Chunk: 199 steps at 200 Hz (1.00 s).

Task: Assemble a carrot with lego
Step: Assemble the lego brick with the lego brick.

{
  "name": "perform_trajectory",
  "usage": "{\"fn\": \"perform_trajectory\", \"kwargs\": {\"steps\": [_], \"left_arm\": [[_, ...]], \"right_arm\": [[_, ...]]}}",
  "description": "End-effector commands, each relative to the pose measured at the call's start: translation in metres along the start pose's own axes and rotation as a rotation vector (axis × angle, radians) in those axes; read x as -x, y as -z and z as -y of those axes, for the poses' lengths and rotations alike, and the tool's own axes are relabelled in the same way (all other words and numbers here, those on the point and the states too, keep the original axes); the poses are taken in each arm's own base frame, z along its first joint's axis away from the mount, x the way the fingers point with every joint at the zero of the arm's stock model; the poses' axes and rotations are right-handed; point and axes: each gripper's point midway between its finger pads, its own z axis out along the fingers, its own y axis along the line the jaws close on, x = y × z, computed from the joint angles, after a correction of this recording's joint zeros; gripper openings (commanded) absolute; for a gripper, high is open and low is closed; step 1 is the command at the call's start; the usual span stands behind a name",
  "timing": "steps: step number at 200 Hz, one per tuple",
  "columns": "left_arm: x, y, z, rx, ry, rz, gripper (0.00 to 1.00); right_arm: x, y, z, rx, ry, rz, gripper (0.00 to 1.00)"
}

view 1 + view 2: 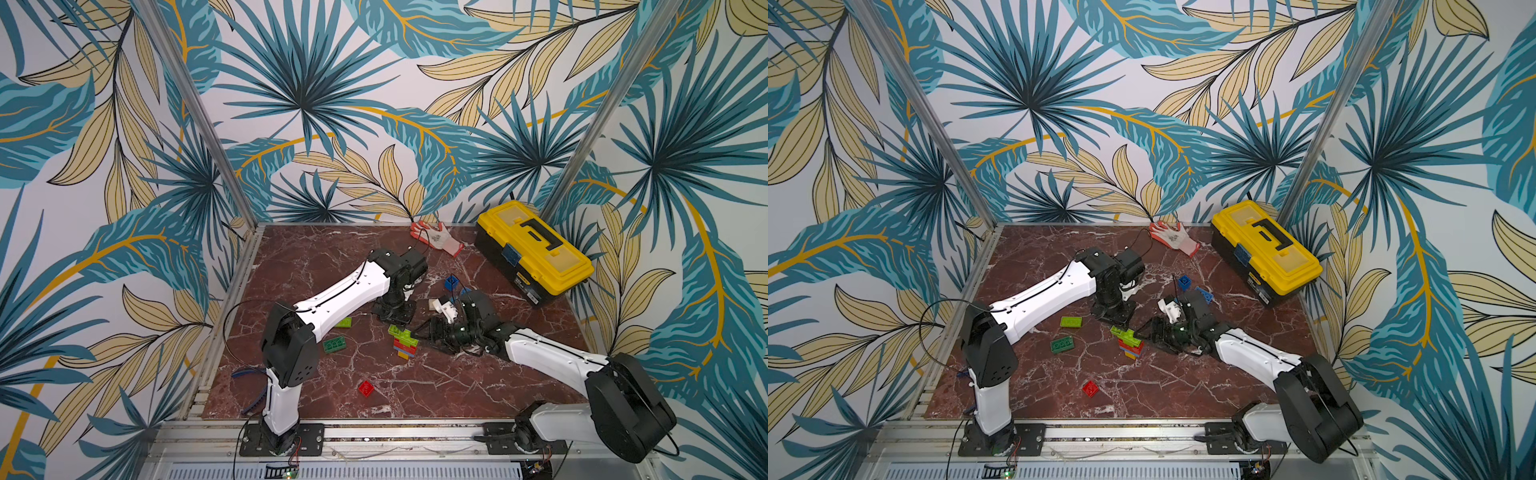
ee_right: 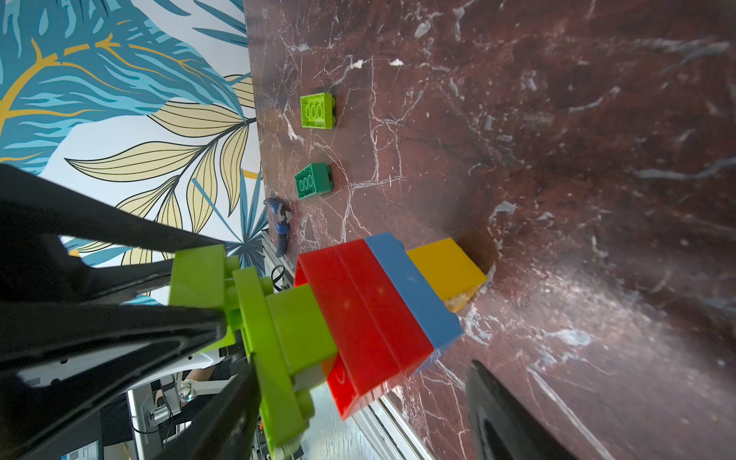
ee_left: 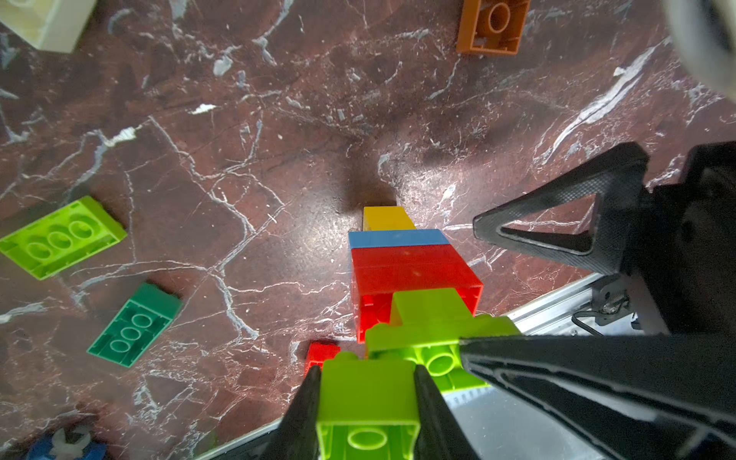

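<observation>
On my screen the left tool point(image 3: 366, 370) is clamped on a small lime-green square plastic brick point(image 3: 368, 402), a finger pressed to each of two opposite sides. That brick is against the lime-green top layer of the lego stack point(image 1: 405, 343). I cannot tell whether it is fully seated.

The stack stands upright near the middle of the red-brown marbled worktop point(image 1: 316, 257), with yellow at the base, then blue, red and lime.

The right tool point(image 3: 466, 285) is at the stack's side with its jaws wide apart and the stack between them. One finger touches the lime top layer, and the other looks clear of the bricks.

On the left arm's side of the stack lie a lime-green oblong brick point(image 1: 343, 322) and a dark green oblong brick point(image 1: 334, 344), both hollow side up and apart from each other. A red square brick point(image 1: 365, 388) lies nearer the arm bases, and a blue square brick point(image 1: 451, 282) lies beyond the right tool. An orange brick point(image 3: 494, 26) and a cream brick point(image 3: 47, 20) show at the edge of the left wrist view.

A yellow plastic toolbox point(image 1: 536, 249) sits at the far corner on the right arm's side.
</observation>
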Motion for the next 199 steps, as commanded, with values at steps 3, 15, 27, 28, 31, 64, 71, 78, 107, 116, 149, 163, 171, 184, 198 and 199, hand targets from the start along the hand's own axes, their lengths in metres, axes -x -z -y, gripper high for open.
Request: {"fn": "perform_trajectory", "kwargs": {"steps": [3,15,27,28,31,64,71,78,107,116,149,163,171,184,198,199], "left_arm": [[-0.001,0.0,-0.002,0.022,-0.03,-0.011,0.24],[-0.003,-0.001,-0.003,0.027,-0.039,-0.02,0.24],[-0.004,-0.001,-0.006,0.042,-0.046,-0.025,0.24],[-0.004,-0.001,-0.006,0.043,-0.047,-0.026,0.24],[-0.005,-0.002,-0.007,0.048,-0.048,-0.029,0.24],[-0.007,-0.006,-0.015,0.1,-0.067,-0.051,0.23],[-0.007,-0.007,-0.018,0.115,-0.074,-0.053,0.23],[-0.007,-0.008,-0.02,0.133,-0.083,-0.055,0.23],[-0.006,-0.013,-0.023,0.162,-0.097,-0.069,0.24],[-0.006,-0.015,-0.022,0.162,-0.095,-0.074,0.24],[-0.007,-0.017,-0.018,0.152,-0.084,-0.08,0.24],[-0.009,-0.018,-0.014,0.145,-0.086,-0.083,0.24],[-0.01,-0.019,-0.012,0.141,-0.085,-0.087,0.24],[-0.012,-0.021,-0.008,0.132,-0.085,-0.097,0.24],[-0.015,-0.023,-0.004,0.115,-0.082,-0.111,0.24],[-0.015,-0.024,-0.004,0.114,-0.081,-0.11,0.24]], "right_arm": [[-0.006,-0.001,0.004,-0.004,0.001,-0.017,0.79],[-0.005,-0.001,0.003,-0.004,0.003,-0.015,0.79],[-0.005,-0.001,0.004,-0.007,0.001,-0.016,0.79],[-0.005,-0.002,0.005,-0.008,0.0,-0.016,0.79],[-0.005,-0.002,0.005,-0.009,-0.001,-0.017,0.79],[-0.004,-0.002,0.005,-0.011,0.0,-0.015,0.79],[-0.004,-0.002,0.005,-0.013,-0.001,-0.016,0.79],[-0.004,-0.002,0.004,-0.013,0.002,-0.017,0.79],[-0.004,-0.002,0.004,-0.013,0.005,-0.022,0.79],[-0.004,-0.003,0.004,-0.015,0.003,-0.022,0.79],[-0.004,-0.003,0.005,-0.016,0.004,-0.027,0.78],[-0.005,-0.004,0.006,-0.016,0.004,-0.028,0.78],[-0.005,-0.004,0.006,-0.017,0.004,-0.029,0.78],[-0.006,-0.004,0.008,-0.02,0.002,-0.032,0.78],[-0.007,-0.004,0.008,-0.021,0.002,-0.034,0.78],[-0.007,-0.004,0.008,-0.022,0.002,-0.034,0.78]]}}
